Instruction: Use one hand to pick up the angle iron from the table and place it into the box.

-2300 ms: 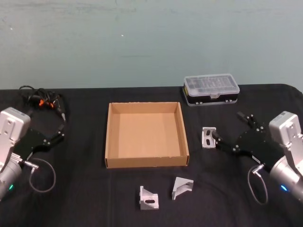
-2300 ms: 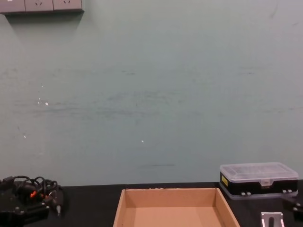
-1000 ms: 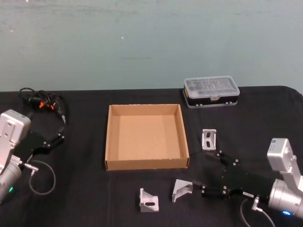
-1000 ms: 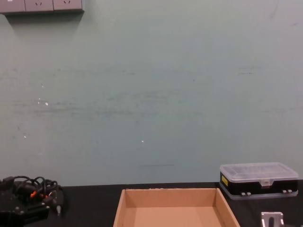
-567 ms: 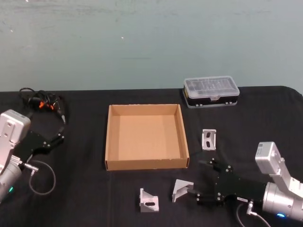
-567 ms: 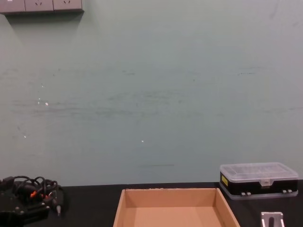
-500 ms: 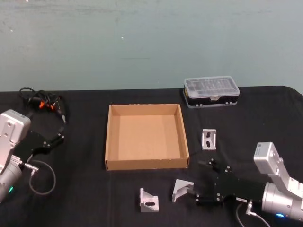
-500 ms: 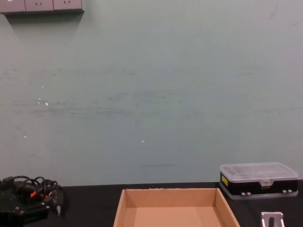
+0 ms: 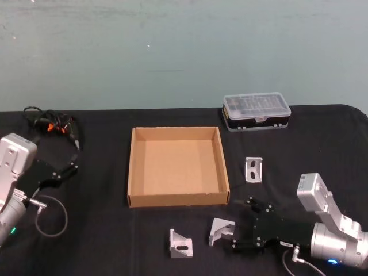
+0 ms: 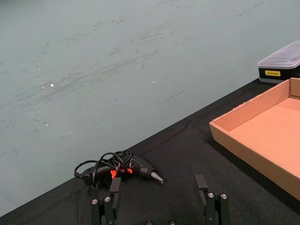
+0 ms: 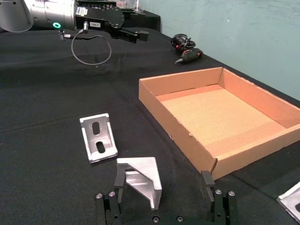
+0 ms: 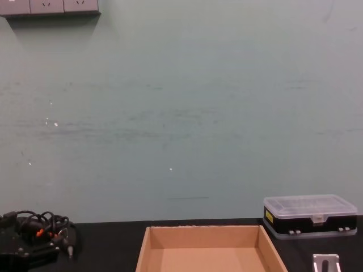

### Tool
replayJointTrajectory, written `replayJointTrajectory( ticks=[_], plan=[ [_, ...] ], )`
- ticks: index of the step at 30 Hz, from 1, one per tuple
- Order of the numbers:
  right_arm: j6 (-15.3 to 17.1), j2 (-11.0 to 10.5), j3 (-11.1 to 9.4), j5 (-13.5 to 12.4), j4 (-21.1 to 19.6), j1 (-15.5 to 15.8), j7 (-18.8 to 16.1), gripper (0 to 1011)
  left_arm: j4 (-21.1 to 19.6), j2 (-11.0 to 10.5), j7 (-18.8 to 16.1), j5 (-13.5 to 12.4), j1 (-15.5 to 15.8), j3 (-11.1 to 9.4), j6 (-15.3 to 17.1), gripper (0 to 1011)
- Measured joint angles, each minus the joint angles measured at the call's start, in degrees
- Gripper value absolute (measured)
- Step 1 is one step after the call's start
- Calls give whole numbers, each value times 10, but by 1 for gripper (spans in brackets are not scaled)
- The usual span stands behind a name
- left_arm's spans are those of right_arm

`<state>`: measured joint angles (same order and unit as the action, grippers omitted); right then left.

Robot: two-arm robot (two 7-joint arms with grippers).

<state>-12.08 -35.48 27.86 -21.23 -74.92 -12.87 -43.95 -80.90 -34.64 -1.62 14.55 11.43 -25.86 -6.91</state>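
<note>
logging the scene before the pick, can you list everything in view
box: 1, brown cardboard, table centre, empty
angle irons: 3, silver-grey, one right of box, two in front of it
organizer case: 1, black with clear lid, beyond box to the right
corded tool: 1, black and orange, far left
table: 1, black
wall: 1, teal, behind table
left gripper: 1, black, open, left of box
right gripper: 1, black, open, at front-right angle iron

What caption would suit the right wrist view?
Open right end effector poised at an angle iron near the box.
</note>
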Motion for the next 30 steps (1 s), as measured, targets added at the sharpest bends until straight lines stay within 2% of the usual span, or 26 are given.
replayJointTrajectory(
  ticks=[9, 30],
  plan=[
    [9, 5, 7, -2, 9, -7, -6, 1002, 0, 0, 0, 0, 0, 0, 0, 1000],
    [12, 7, 6, -8, 12, -9, -7, 1002, 0, 0, 0, 0, 0, 0, 0, 1000]
  ],
)
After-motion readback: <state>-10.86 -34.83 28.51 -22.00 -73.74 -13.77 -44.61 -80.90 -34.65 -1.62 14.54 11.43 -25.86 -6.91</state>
